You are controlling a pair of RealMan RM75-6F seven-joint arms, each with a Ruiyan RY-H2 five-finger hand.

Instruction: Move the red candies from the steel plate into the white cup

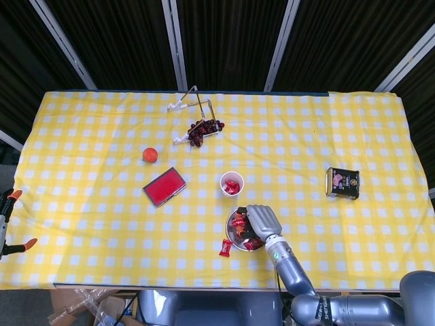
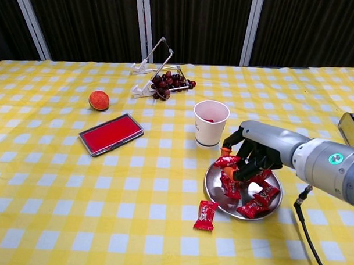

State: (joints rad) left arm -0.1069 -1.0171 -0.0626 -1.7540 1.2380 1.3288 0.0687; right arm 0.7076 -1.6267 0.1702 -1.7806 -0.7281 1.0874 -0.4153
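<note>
Right hand [image 2: 249, 157] shows dark finger links with orange tips under a smooth grey shell. The forearm [image 2: 330, 170] is silver-grey, a green ring light glows at the wrist, and a black cable [image 2: 306, 230] dangles below.

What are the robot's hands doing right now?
Left hand: open and idle.
Right hand: holding a red candy above the steel plate.

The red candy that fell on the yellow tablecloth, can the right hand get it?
Probably yes. The red wrapped candy lies in the open beside the round steel plate, with nothing over it, close to the right hand, which already holds another candy.
</note>
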